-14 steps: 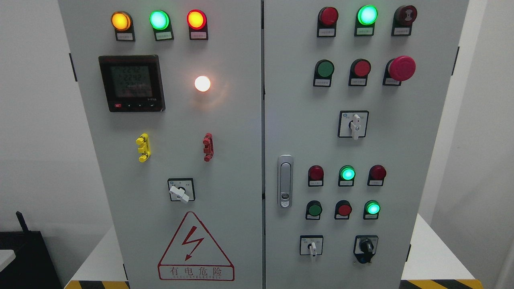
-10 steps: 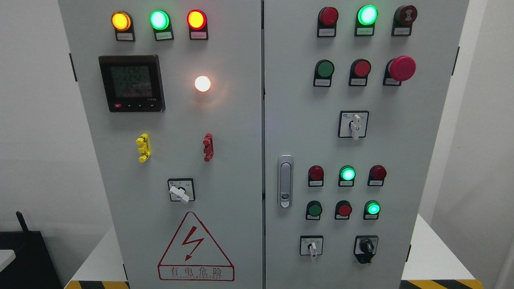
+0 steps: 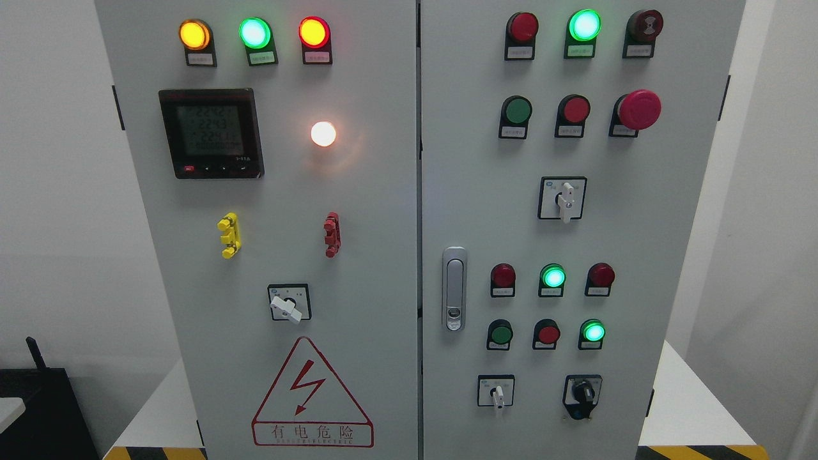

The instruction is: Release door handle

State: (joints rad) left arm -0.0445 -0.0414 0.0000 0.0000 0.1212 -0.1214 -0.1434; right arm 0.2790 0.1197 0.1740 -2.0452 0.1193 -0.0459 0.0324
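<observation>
A grey electrical cabinet with two doors fills the head view. The silver door handle (image 3: 454,288) sits upright and flush on the right door (image 3: 639,255), close to the centre seam. Nothing touches it. Both doors look closed. Neither of my hands nor arms shows anywhere in the view.
The left door (image 3: 377,287) carries indicator lamps, a digital meter (image 3: 211,133), yellow and red clips, a rotary switch and a red warning triangle (image 3: 312,396). The right door has lamps, push buttons, a red emergency stop (image 3: 639,108) and rotary switches. The cabinet stands on a white platform (image 3: 684,402).
The view has shifted very slightly; the cabinet and handle look unchanged, and no hand has come into sight.
</observation>
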